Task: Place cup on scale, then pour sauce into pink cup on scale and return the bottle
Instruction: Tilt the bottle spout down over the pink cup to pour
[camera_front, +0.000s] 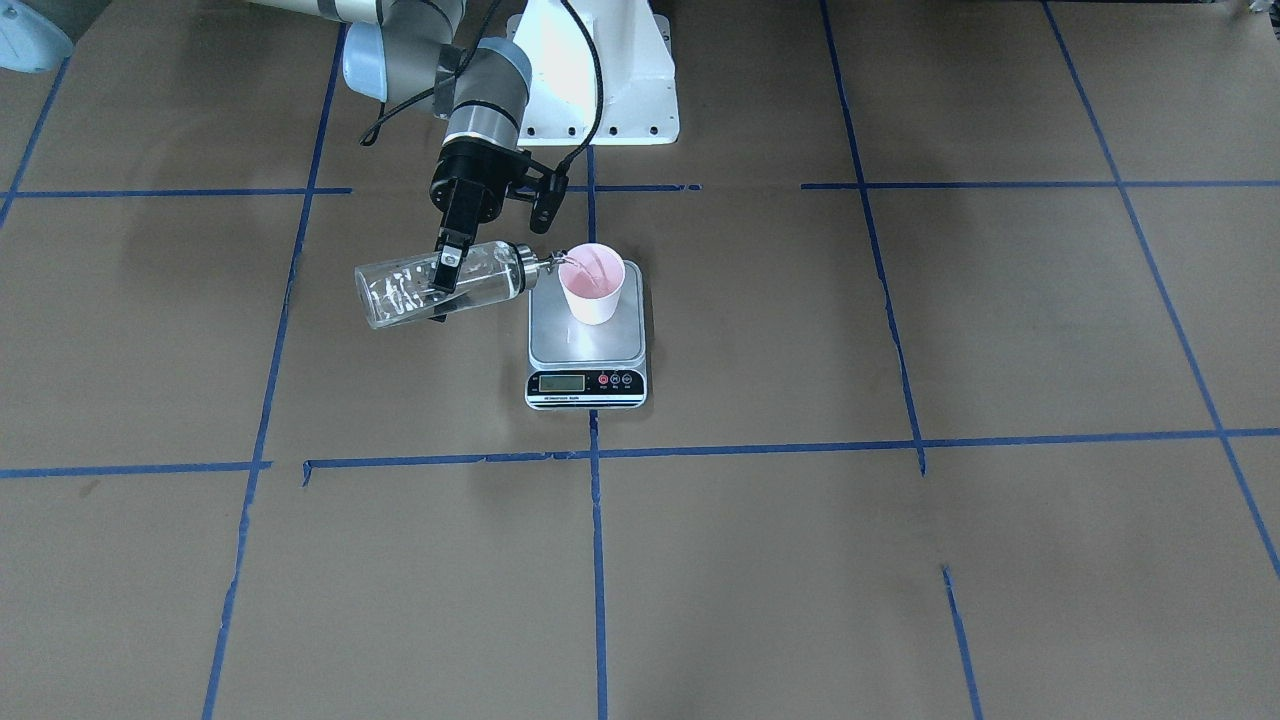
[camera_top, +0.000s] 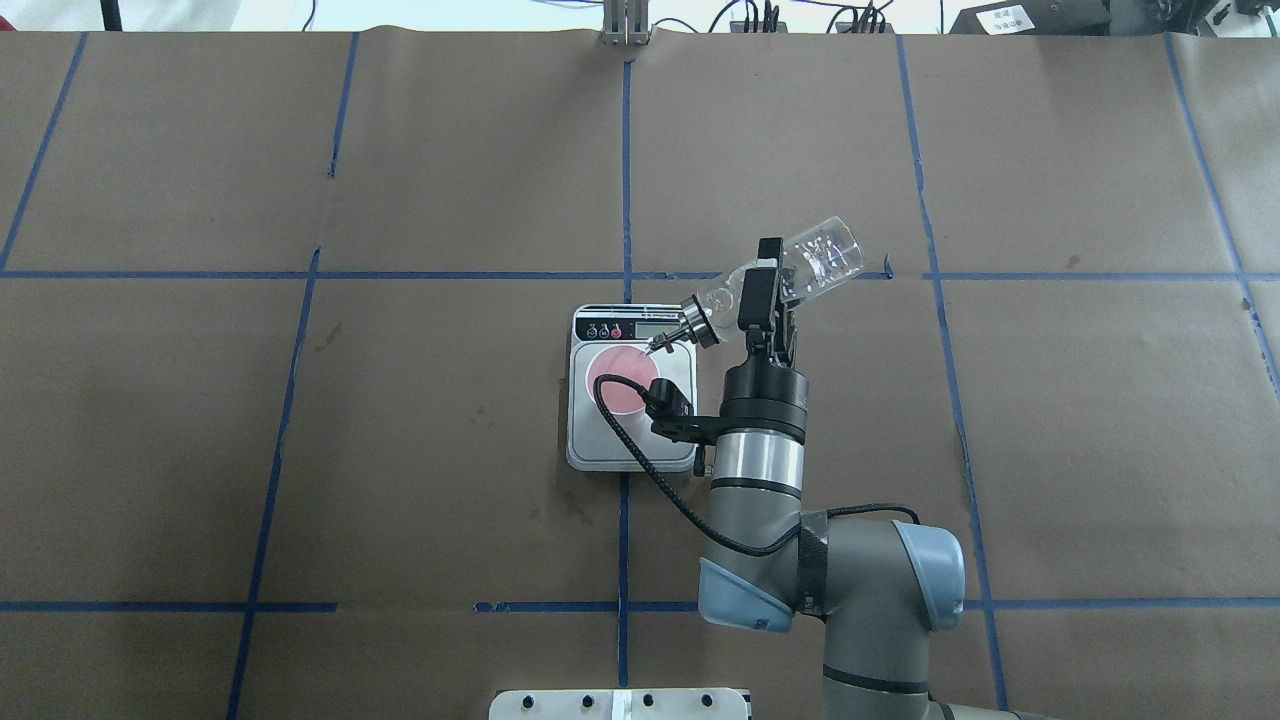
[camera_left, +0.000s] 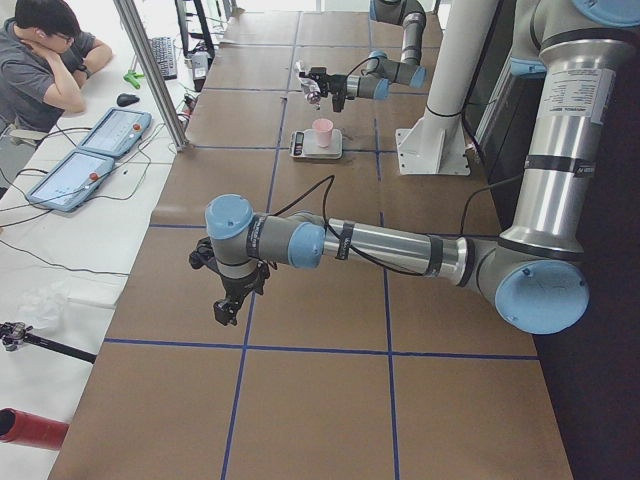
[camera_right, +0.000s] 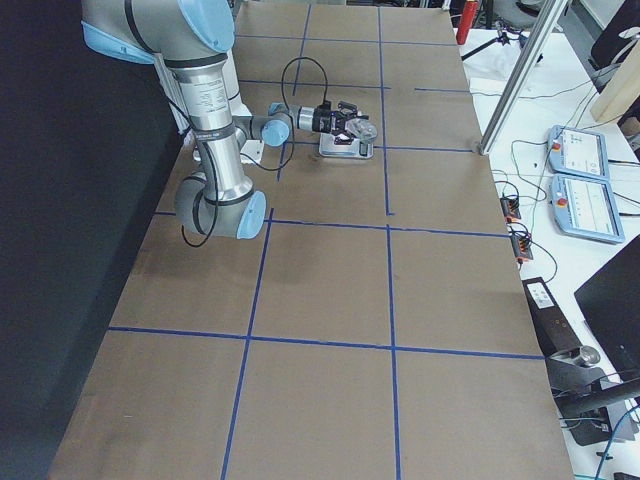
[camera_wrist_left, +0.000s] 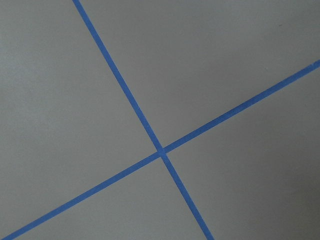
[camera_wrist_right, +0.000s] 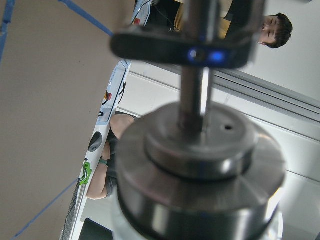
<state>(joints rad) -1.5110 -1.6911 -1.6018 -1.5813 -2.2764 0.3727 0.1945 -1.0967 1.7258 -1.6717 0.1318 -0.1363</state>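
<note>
Bottle (camera_front: 395, 290) tipped near-horizontal, right gripper (camera_front: 446, 280) clamped round its mid-body so spout hangs over cup rim. Thin sauce (camera_front: 578, 265) stream seems to enter pink cup (camera_front: 592, 290). Cup upright on scale (camera_front: 587, 350) platform, near the middle, display unobstructed. Left gripper (camera_left: 228, 300) parked well apart; open or closed, cannot tell.

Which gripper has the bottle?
The right gripper, shut on the tilted bottle, spout over the cup. The left gripper hangs far from the scale.
</note>
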